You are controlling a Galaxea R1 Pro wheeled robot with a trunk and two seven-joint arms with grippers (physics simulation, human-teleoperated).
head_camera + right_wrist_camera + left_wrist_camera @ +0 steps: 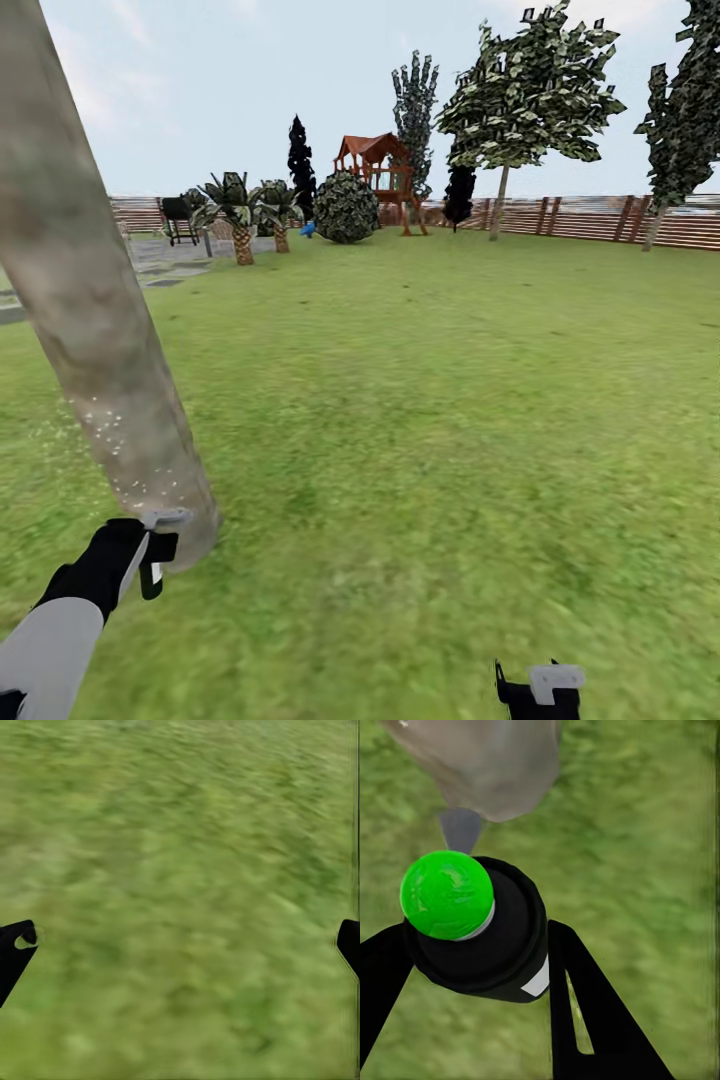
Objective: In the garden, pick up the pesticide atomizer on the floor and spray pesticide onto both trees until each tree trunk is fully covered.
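A thick pale mottled tree trunk leans across the left of the head view, its base meeting the grass. White specks dot its lower part. My left gripper sits right at the trunk's foot, shut on the pesticide atomizer, a black bottle with a round green cap and a grey nozzle facing the trunk. My right gripper hangs low over bare grass, its fingertips wide apart and open. A second pale-trunked tree stands far off by the fence.
Green lawn stretches ahead to a brown slat fence. Far back stand short palms, a round bush, dark cypresses, a wooden playhouse and a black grill on grey paving. Another tree stands at far right.
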